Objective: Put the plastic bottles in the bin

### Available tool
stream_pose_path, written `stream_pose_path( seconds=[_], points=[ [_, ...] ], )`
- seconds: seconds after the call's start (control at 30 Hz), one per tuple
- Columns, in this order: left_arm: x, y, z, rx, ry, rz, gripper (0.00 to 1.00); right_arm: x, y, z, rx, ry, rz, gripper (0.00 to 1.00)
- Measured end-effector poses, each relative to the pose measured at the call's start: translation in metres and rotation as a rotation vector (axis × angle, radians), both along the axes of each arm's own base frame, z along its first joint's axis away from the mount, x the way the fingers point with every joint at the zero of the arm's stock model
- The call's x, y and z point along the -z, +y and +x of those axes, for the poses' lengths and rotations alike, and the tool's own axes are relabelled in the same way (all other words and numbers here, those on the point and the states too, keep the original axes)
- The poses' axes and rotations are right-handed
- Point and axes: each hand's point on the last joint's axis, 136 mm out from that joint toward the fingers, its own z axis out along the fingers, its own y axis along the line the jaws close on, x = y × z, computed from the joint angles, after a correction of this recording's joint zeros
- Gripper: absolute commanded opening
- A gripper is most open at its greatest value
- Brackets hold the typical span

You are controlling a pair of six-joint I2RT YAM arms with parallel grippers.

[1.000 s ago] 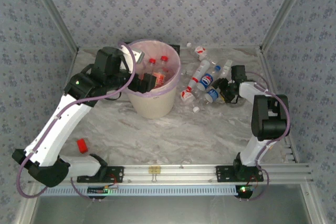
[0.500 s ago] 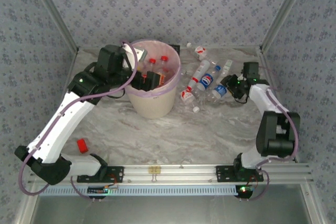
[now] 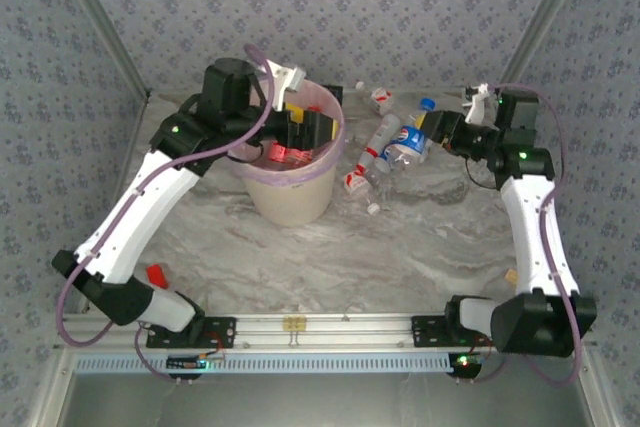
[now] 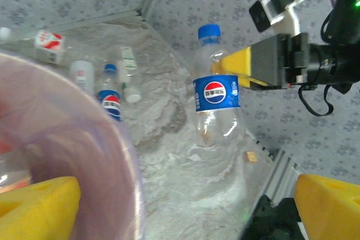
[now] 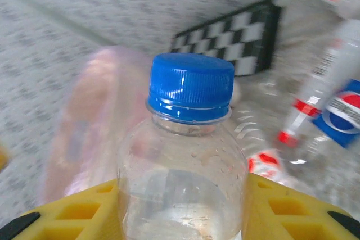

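Note:
The cream bin (image 3: 290, 197) with its pink bag (image 4: 84, 155) stands at the back left, with red-labelled bottles (image 3: 283, 154) inside. My left gripper (image 3: 305, 132) hangs over the bin's mouth, open, its yellow fingertips (image 4: 39, 206) wide apart and nothing between them. My right gripper (image 3: 435, 127) is raised off the table right of the bin, shut on a clear blue-capped Pepsi bottle (image 3: 408, 137) (image 4: 216, 99) (image 5: 191, 155). Its pads (image 5: 281, 206) press the bottle's shoulders below the cap (image 5: 191, 85). Other bottles (image 3: 380, 139) lie on the table between bin and right gripper.
A red-labelled bottle (image 3: 382, 99) lies at the back wall and another (image 3: 355, 180) beside the bin. A small tan piece (image 3: 372, 209) and a small red object (image 3: 155, 277) lie on the marble table (image 3: 400, 257). Aluminium frame posts (image 3: 535, 22) bound the corners.
My right arm has lifted the blue-capped bottle off the table and swung up and back. My left gripper has moved right and higher over the bin.

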Motion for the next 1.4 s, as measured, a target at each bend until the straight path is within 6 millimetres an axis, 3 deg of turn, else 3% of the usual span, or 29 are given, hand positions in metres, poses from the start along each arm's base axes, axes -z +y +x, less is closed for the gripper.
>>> stream_pose_path(
  seconds=[0.17,0.3,0.63,0.97,1.03,1.27,1.4],
  points=[
    [0.003,-0.026,-0.007,0.087,0.036,-0.018,0.93,-0.055,0.038,-0.035,-0.172,-0.163,0.038,0.47],
    [0.006,-0.046,-0.014,0.153,0.052,-0.033,0.94,-0.075,0.061,-0.049,-0.266,-0.227,0.057,0.47],
    [0.010,-0.075,-0.025,0.258,0.075,-0.062,0.84,-0.085,0.092,-0.054,-0.359,-0.252,0.093,0.46],
    [0.011,-0.080,-0.024,0.274,0.078,-0.068,0.57,-0.086,0.098,-0.046,-0.347,-0.266,0.091,0.47],
    [0.011,-0.080,-0.024,0.273,0.076,-0.069,0.54,-0.086,0.099,-0.046,-0.347,-0.268,0.091,0.51],
    [0.013,-0.077,-0.017,0.245,0.069,-0.061,0.46,-0.084,0.098,-0.042,-0.332,-0.268,0.081,0.86],
    [0.011,-0.071,-0.008,0.214,0.060,-0.053,0.43,-0.084,0.091,-0.041,-0.309,-0.258,0.067,0.92]
  ],
)
